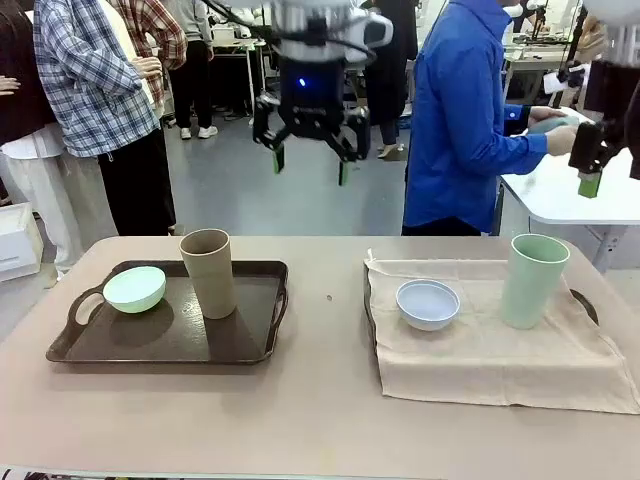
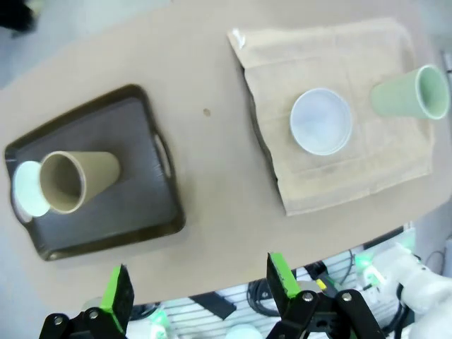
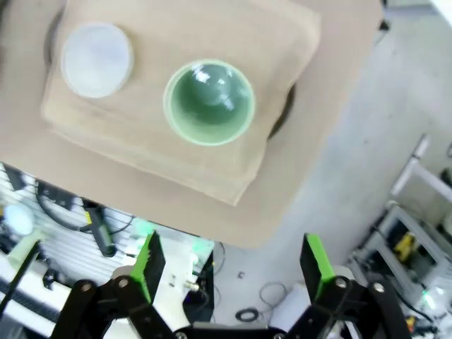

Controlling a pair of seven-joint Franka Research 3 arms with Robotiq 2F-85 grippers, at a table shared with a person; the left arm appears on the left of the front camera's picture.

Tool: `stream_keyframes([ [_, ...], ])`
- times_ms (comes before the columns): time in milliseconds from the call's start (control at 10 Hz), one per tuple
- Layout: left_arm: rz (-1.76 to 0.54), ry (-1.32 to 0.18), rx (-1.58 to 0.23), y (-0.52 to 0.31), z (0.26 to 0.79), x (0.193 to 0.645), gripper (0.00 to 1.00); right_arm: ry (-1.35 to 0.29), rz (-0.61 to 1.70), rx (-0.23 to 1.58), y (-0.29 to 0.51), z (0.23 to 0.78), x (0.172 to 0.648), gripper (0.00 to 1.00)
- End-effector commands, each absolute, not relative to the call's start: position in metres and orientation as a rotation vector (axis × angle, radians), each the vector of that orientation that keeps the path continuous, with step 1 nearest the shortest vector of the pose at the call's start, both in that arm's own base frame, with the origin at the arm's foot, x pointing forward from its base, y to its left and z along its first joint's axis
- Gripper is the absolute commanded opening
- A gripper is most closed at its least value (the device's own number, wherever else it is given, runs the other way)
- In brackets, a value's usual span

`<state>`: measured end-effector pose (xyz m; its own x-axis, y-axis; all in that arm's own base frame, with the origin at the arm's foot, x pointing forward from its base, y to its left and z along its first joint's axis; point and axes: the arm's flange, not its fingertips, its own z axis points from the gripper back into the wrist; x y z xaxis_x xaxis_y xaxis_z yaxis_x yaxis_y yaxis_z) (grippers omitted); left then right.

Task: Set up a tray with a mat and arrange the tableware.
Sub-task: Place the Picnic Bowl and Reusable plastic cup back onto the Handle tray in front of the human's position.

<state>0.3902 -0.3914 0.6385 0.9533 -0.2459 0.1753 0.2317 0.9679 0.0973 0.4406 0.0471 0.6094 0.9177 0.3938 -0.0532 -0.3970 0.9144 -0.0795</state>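
Observation:
A dark brown tray (image 1: 240,340) on the left holds a mint green bowl (image 1: 135,289) and an upright tan-brown cup (image 1: 209,272). On the right a beige mat (image 1: 500,360) covers a second dark tray whose handle (image 1: 585,305) pokes out. A white bowl (image 1: 428,303) and a pale green cup (image 1: 534,280) stand on the mat. My left gripper (image 1: 310,165) hangs open high above the table's middle. My right gripper (image 1: 600,165) hangs open high over the right edge, to the right of the pale green cup (image 3: 209,102). Both grippers (image 2: 199,282) (image 3: 233,260) hold nothing.
A person in a blue jacket (image 1: 455,130) stands at the far side, turned toward a white side table (image 1: 570,195). Other people stand at the back left. A bare strip of tabletop (image 1: 325,300) separates the two trays.

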Motion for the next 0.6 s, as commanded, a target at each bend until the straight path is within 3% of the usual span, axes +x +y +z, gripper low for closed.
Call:
stream_keyframes([
  [0, -0.284, -0.146, 0.056, -0.369, 0.650, 0.390, 1.00, 0.000, 0.415, 0.002, 0.046, 0.630, 0.430, 1.00],
  [400, -0.277, -0.143, -0.012, -0.343, 0.647, 0.400, 1.00, -0.141, 0.374, 0.122, 0.020, 0.660, 0.408, 1.00],
  [500, -0.251, -0.155, 0.022, -0.355, 0.663, 0.396, 1.00, -0.063, 0.370, 0.030, 0.036, 0.661, 0.412, 1.00],
])
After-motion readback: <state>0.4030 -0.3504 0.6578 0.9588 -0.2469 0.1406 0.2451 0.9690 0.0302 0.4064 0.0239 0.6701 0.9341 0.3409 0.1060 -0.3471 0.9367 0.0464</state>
